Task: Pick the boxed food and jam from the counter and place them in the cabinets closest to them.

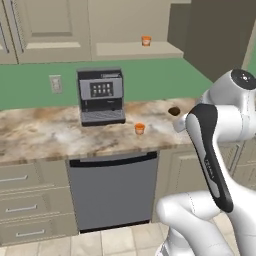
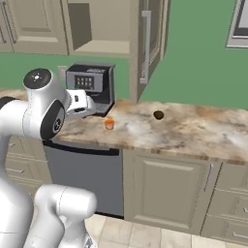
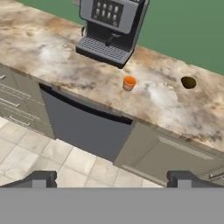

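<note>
Listing items on the counter (image 1: pixel 45 135): one small orange jam (image 1: pixel 139 128) jar, upright, near the front edge, at about 5 o'clock from the coffee machine (image 1: pixel 100 96) in the left base view and apart from it. A second orange jar (image 1: pixel 146 41) of the same kind stands on the pale shelf of the cabinet whose door stands open, at roughly 1 o'clock above the machine. A small dark round object (image 1: pixel 174 110) lies on the stone at 3 o'clock from the machine, well apart from the counter jar. A grey dishwasher front (image 1: pixel 112 190) sits under the counter, directly below the jar, with tan drawers (image 1: pixel 27 200) at its 9 o'clock. The gripper (image 3: pixel 111 179) hangs above the floor in front of the dishwasher, its two dark fingertips (image 3: pixel 41 178) spread wide with nothing between them; in the hand view the counter jar lies at 12 o'clock from it, well apart.
</note>
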